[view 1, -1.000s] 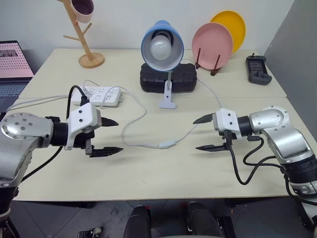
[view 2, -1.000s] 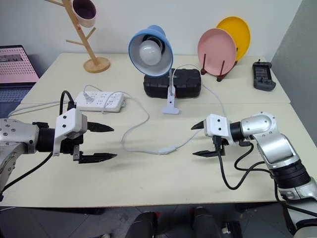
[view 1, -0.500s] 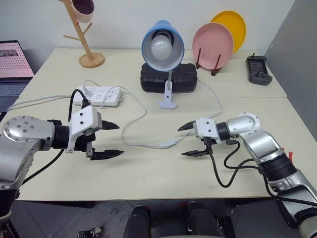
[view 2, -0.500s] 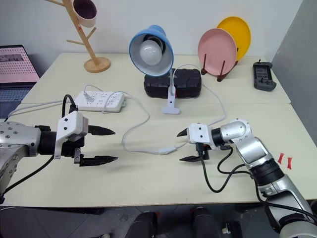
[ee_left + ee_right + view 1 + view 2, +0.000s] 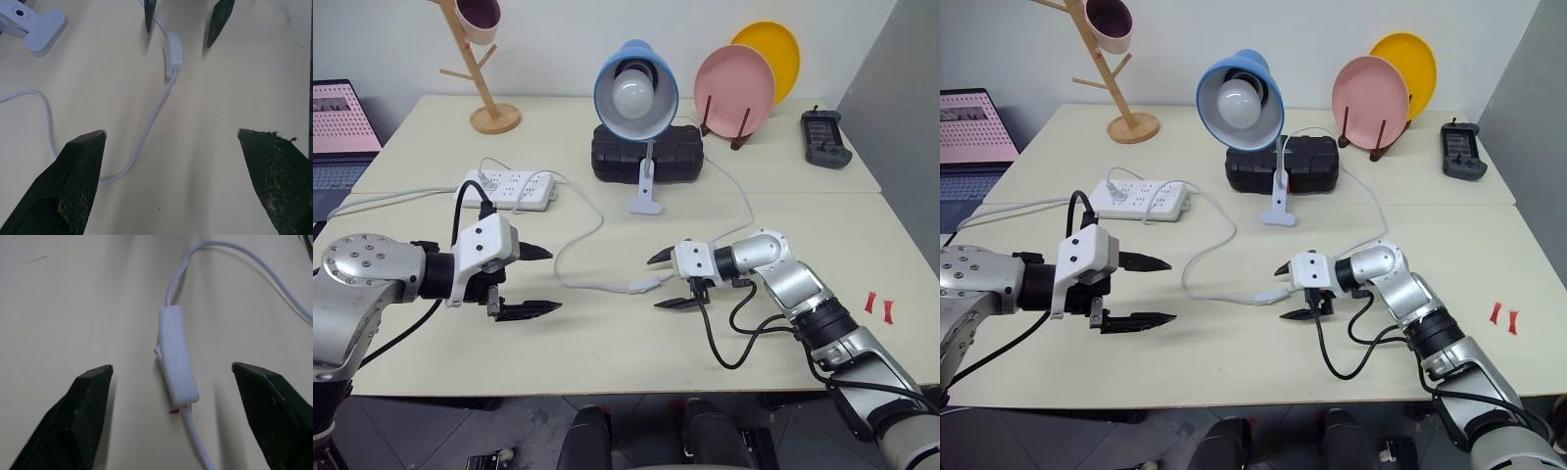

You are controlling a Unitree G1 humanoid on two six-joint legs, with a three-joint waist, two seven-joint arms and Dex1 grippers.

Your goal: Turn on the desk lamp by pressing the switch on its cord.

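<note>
Your right tool [image 5: 664, 281] straddles the switch [image 5: 176, 357], fingers apart, not touching it. Your left tool [image 5: 540, 280] hangs spread at the switch's nine o'clock. The desk lamp [image 5: 635, 90] is unlit.

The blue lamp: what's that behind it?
Behind the desk lamp sits a black case, on the table near the wall. The lamp's shade and stem cover its middle, so its top cannot be made out.

Both arms reach inward, left pincer [image 5: 541, 280] and right pincer [image 5: 661, 280] spread.
</note>
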